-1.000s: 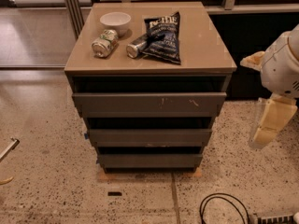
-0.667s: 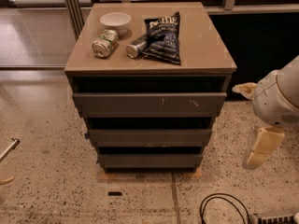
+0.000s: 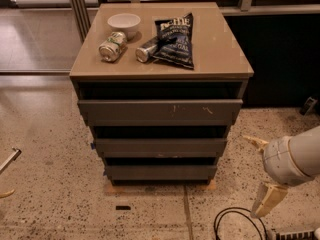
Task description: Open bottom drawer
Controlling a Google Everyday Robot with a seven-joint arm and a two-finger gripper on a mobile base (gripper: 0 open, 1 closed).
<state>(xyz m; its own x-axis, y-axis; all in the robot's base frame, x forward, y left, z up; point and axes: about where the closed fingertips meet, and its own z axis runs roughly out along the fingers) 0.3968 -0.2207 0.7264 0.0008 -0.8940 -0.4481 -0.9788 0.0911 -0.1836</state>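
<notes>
The bottom drawer [image 3: 160, 172] is the lowest and smallest-looking dark grey front of the cabinet [image 3: 161, 113], plain and handleless. It sits about flush with the two fronts above it, just over the floor. My gripper [image 3: 251, 177] is low at the right of the cabinet, about level with the bottom drawer and a short way off its right end. Its two cream fingers [image 3: 268, 199] are spread apart and hold nothing. It touches nothing.
On the cabinet top lie a white bowl [image 3: 124, 23], two cans [image 3: 112, 46] and a dark chip bag [image 3: 175, 40]. A black cable [image 3: 235, 223] loops on the speckled floor under the gripper. A metal piece [image 3: 9, 160] lies at the left edge.
My arm has dropped lower and come a little left, from drawer-top height at the right edge down to the level of the bottom drawer. The drawers have not moved.
</notes>
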